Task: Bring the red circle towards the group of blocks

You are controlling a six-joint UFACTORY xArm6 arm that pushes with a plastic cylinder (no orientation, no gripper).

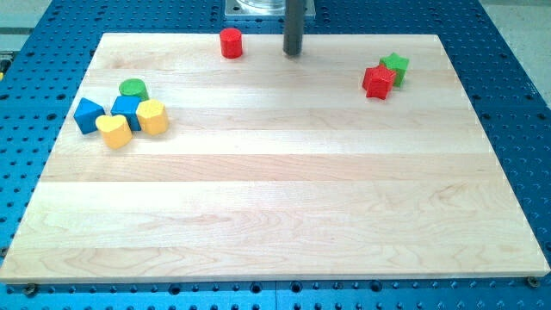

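Note:
The red circle [231, 42] is a short red cylinder near the board's top edge, left of centre. My tip [293, 52] stands to its right, apart from it by a clear gap. The group of blocks lies at the view's left: a green circle [133, 88], a blue triangular block [88, 114], a blue cube [127, 110], a yellow heart-like block [114, 131] and a yellow rounded block [151, 116], all close together.
A red star-like block [378, 81] and a green star-like block [396, 65] touch each other at the upper right. The wooden board [275, 215] rests on a blue perforated table [516, 103]. The arm's metal base shows at the top.

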